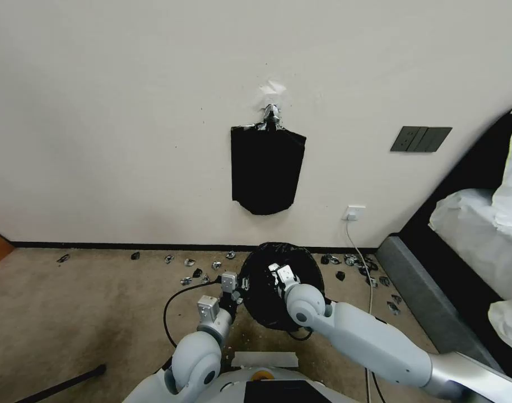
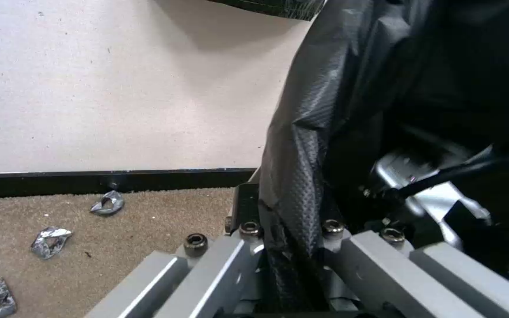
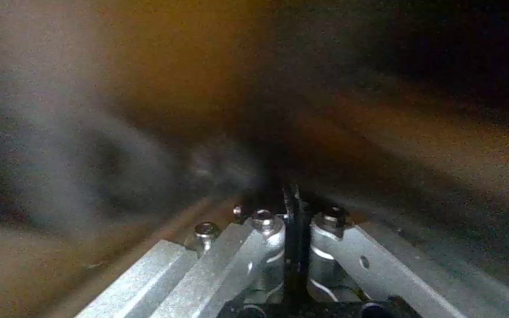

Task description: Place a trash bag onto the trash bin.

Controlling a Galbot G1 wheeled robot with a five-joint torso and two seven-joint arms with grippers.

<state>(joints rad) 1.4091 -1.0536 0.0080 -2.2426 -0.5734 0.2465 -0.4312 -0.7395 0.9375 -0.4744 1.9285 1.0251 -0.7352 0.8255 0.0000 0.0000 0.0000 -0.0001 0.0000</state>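
Carpet by the wall, lower centre of the head view: the bag (image 1: 278, 282) drapes the bin, hiding it. Left claw (image 2: 290, 247) pinches the bag's edge; right claw (image 3: 293, 221) is pressed together inside. Best to pull the edge evenly outward over the rim.

Two glossy white arms with rounded grey-capped joints end in grey metal grippers: the left gripper (image 2: 290, 247) and right gripper (image 3: 294, 238) show ribbed linkage bars, hex-socket screws, black cable.
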